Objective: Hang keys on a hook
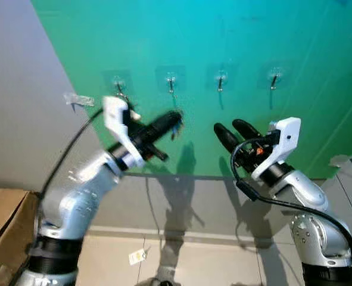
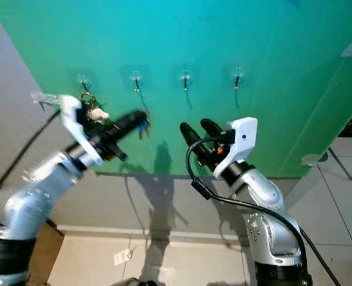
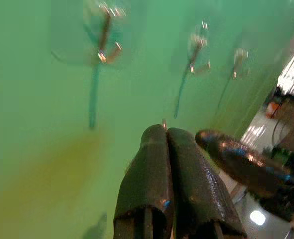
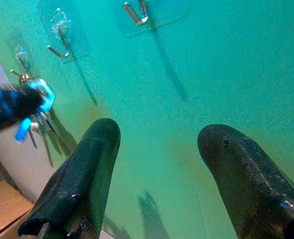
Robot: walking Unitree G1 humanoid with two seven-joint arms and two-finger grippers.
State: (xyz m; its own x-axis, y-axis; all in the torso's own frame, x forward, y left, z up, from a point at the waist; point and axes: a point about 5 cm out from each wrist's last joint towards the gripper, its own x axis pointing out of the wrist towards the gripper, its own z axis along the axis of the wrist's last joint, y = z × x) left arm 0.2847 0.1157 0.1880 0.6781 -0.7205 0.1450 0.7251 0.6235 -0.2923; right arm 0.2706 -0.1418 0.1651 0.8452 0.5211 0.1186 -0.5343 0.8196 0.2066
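A bunch of silver keys with a blue tag (image 4: pixel 37 107) is pinched at the tip of the clenched left gripper (image 1: pixel 174 122), raised just below the second clear metal wall hook (image 1: pixel 171 80) on the green wall (image 1: pixel 235 36). The right gripper (image 4: pixel 156 149) is held released nearby.

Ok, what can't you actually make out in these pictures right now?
- Bunch of keys with blue tag: motion-blurred at the left gripper in the head views, so the grasp is unclear.
- Leftmost small metal wall hook: partly covered by the left arm; something hangs there, too small to identify.
- White paper scrap on the floor: too small to read.
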